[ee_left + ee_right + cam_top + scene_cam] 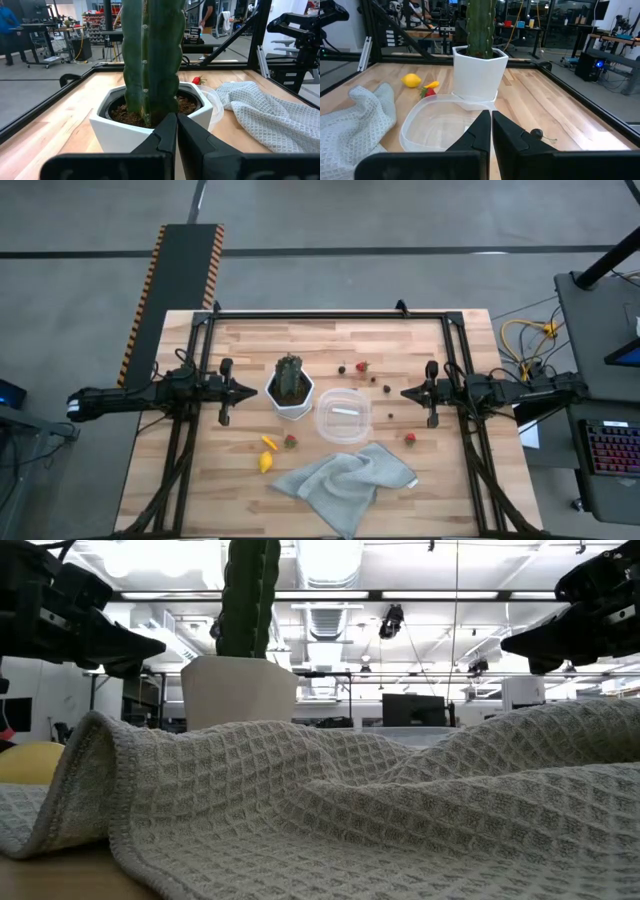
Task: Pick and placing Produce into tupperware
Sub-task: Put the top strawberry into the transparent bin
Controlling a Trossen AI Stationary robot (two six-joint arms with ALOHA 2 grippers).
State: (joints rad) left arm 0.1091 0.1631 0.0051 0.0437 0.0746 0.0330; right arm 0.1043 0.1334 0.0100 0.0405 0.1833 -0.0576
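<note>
Beside white pot [290, 398]: clear empty tupperware [343, 417], rounded corners; left gripper [252, 391], right gripper [405, 393] fingers together.

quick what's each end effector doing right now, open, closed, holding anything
Left end effector: closed, holding nothing, beside the cactus pot.
Right end effector: closed, holding nothing, beside the tupperware.

Your desk [240, 340] is pale, smooth planked wood with a soft sheen. The tupperware [440, 125] looks like thin clear plastic (glossy at the rim). You'll see waffle-weave grey cloth [400, 810], matt and rough, and a smooth white pot [120, 131], faintly glossy.
</note>
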